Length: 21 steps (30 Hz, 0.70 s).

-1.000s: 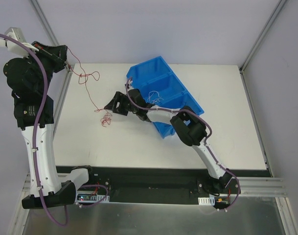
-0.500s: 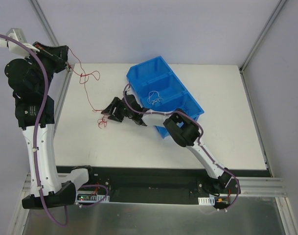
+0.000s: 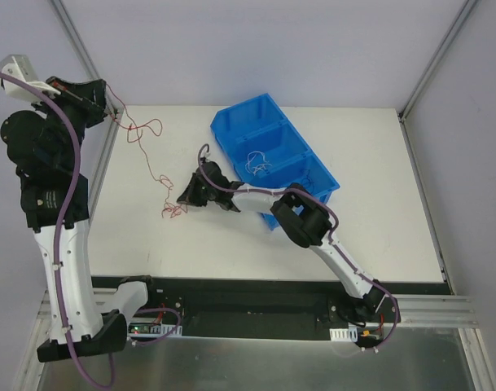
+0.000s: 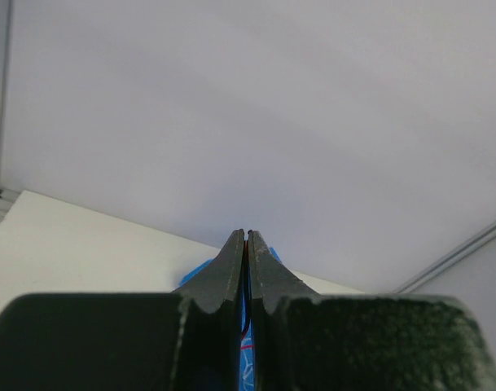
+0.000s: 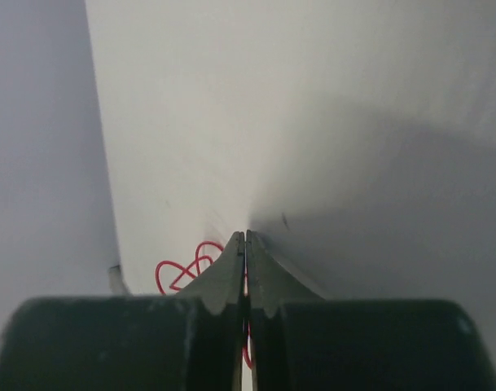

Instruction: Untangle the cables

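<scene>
A thin red cable runs from the table's far left corner down to a small red curl. My left gripper is raised over that corner and shut on the upper end; red wire shows between its pressed fingers. My right gripper lies low on the table, jaws shut, right beside the curl. In the right wrist view the red loops sit just left of its fingertips, and a red strand runs in the slit between them. A white cable lies in the blue bin.
The blue three-compartment bin stands diagonally at the table's centre back, with the right arm stretched past its near side. The white table ends at a metal frame post on the far left, close to the left gripper.
My right gripper moved nearer, down to the red curl, and went from open to shut. The left gripper shifted slightly up and left, keeping its hold.
</scene>
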Each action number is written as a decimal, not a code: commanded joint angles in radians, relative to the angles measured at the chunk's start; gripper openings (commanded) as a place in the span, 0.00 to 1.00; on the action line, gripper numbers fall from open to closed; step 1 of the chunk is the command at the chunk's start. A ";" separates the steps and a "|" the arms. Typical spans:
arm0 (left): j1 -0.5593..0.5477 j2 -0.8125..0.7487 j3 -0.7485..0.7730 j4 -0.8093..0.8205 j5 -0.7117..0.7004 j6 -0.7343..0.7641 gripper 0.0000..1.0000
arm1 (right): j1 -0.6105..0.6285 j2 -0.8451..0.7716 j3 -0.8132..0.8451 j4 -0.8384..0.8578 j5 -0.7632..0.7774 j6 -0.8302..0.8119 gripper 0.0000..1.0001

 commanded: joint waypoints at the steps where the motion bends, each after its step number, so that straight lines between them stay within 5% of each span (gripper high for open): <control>1: -0.014 -0.147 0.047 0.037 -0.179 0.127 0.00 | -0.066 -0.182 -0.002 -0.223 0.249 -0.334 0.00; 6: -0.014 -0.286 0.134 0.037 -0.417 0.247 0.00 | -0.101 -0.219 0.026 -0.365 0.413 -0.506 0.00; 11: -0.014 -0.329 0.240 0.020 -0.494 0.309 0.00 | -0.094 -0.184 0.108 -0.490 0.492 -0.530 0.00; 16: -0.037 -0.313 0.295 0.024 -0.447 0.306 0.00 | -0.097 -0.176 0.110 -0.458 0.431 -0.592 0.00; 21: -0.037 -0.289 0.119 0.022 -0.286 0.224 0.00 | -0.059 -0.179 0.161 -0.426 0.362 -0.686 0.00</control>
